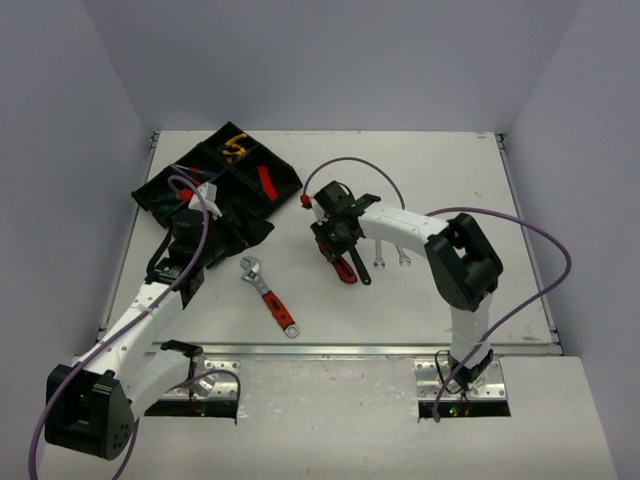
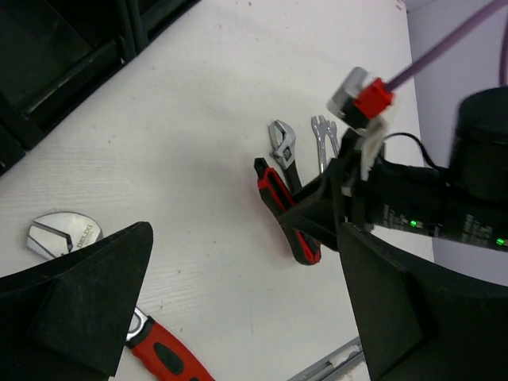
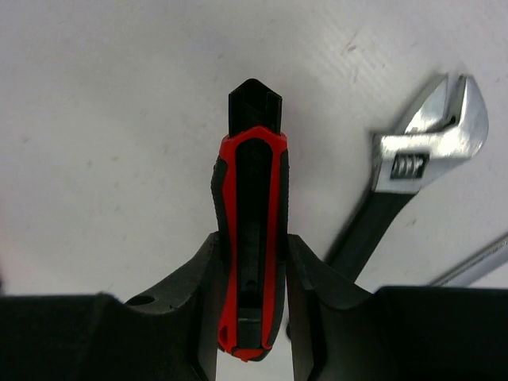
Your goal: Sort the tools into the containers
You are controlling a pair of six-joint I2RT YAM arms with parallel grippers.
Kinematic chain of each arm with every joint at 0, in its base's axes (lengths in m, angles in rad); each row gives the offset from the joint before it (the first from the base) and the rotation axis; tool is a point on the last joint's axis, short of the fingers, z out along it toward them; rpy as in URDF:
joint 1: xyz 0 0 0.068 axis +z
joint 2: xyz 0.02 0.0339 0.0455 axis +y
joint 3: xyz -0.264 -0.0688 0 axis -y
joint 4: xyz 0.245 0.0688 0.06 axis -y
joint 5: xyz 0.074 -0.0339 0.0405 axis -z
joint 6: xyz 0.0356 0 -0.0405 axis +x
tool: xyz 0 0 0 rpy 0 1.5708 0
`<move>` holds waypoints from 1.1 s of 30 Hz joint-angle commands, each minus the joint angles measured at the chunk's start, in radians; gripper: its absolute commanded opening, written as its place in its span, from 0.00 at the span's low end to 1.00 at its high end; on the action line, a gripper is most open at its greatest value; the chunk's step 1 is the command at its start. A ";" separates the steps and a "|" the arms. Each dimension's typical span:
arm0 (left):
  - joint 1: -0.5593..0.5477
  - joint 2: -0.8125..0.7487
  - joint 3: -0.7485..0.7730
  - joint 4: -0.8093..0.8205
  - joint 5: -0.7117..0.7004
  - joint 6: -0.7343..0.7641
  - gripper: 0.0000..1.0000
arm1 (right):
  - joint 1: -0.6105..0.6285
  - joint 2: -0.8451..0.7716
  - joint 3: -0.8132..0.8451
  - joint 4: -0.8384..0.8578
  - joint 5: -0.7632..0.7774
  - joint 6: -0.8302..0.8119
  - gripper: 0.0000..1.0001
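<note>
My right gripper point(image 3: 252, 270) is shut on a red utility knife point(image 3: 250, 230), one finger against each side of its handle. The knife point(image 1: 345, 268) lies on the white table right of centre. Beside it lie a black-handled adjustable wrench point(image 3: 405, 182) and two silver spanners point(image 1: 390, 260). A red-handled adjustable wrench point(image 1: 270, 296) rests at the middle front. My left gripper point(image 1: 225, 228) hangs open and holds nothing by the near edge of the black divided tray point(image 1: 160, 195). From its wrist view the knife point(image 2: 290, 218) and the red wrench point(image 2: 159, 349) show between its fingers point(image 2: 95, 294).
The tray at the back left holds yellow pliers point(image 1: 236, 148) and a red tool point(image 1: 266, 182). A purple cable point(image 1: 360, 165) loops above the right arm. Grey walls close in the table on three sides. A metal rail point(image 1: 330, 350) runs along the front edge.
</note>
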State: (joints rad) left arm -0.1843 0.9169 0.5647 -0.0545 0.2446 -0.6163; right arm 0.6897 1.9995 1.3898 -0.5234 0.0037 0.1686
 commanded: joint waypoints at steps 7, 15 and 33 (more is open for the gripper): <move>-0.191 0.119 -0.083 0.416 0.042 -0.174 1.00 | 0.056 -0.367 -0.161 0.192 -0.064 0.074 0.00; -0.303 0.206 -0.065 0.516 -0.097 -0.257 0.99 | 0.099 -0.533 -0.247 0.281 -0.126 0.131 0.00; -0.431 0.300 0.024 0.573 -0.138 -0.235 0.00 | 0.119 -0.577 -0.258 0.310 -0.135 0.160 0.06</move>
State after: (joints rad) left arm -0.5806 1.1942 0.5353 0.4813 0.1273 -0.8796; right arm 0.8014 1.4495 1.1279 -0.2969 -0.1322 0.3070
